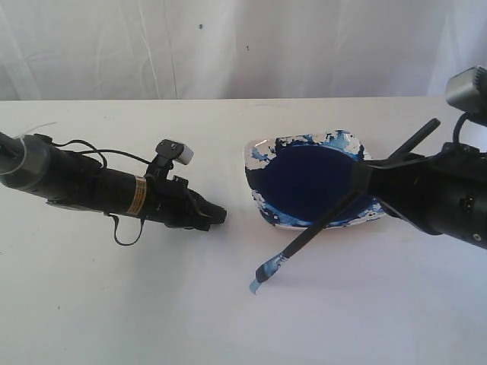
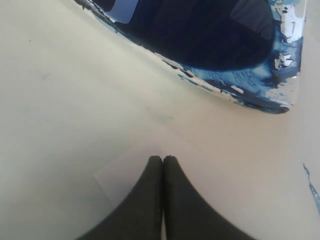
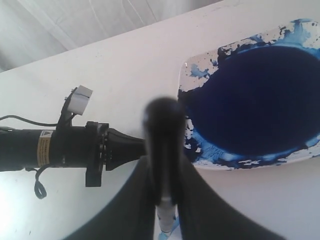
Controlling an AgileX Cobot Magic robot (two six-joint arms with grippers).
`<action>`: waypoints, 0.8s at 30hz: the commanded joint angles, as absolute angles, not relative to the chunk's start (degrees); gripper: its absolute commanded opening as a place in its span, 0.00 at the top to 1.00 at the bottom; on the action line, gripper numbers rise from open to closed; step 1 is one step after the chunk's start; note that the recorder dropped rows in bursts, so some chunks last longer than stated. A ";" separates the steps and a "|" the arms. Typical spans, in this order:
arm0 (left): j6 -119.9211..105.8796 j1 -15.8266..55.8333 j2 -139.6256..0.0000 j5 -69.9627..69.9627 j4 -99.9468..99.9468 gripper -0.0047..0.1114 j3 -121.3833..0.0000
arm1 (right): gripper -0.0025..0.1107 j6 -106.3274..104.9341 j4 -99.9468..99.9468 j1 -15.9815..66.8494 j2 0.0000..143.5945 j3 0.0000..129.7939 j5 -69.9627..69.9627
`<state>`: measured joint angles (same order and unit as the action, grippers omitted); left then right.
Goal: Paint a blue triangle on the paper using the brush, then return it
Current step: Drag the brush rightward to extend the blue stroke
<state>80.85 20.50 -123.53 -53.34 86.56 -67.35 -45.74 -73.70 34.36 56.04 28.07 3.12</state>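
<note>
My right gripper (image 1: 364,176) is shut on the brush (image 1: 319,228), a thin black stick slanting down over the paint dish's (image 1: 262,152) near rim. The blue-stained bristle tip (image 1: 257,285) rests on the white paper (image 1: 152,304) in front of the dish. In the right wrist view the brush handle (image 3: 162,130) runs between the fingers of the right gripper (image 3: 165,170), with a bit of blue showing under the ferrule. My left gripper (image 1: 217,215) hangs a little above the paper left of the dish, shut and empty (image 2: 163,159). The blue triangle is not in view.
The white dish (image 3: 200,65) holds a round pool of dark navy paint (image 1: 312,182), and its rim (image 2: 280,95) is smeared blue. A wrinkled white curtain (image 1: 228,46) hangs behind the table. The left arm (image 1: 91,182) stretches across the left half of the paper.
</note>
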 commanded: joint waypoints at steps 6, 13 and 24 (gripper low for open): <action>80.77 20.70 -123.41 -50.86 87.41 0.96 -67.40 | 0.96 -46.37 -73.45 34.24 55.53 27.88 -0.32; 80.77 20.70 -123.41 -50.86 87.41 0.96 -67.40 | 0.96 -46.37 -73.45 34.24 55.53 27.78 -0.80; 80.77 20.70 -123.41 -50.86 87.41 0.96 -67.40 | 0.96 -46.21 -73.57 34.24 58.51 26.39 -3.94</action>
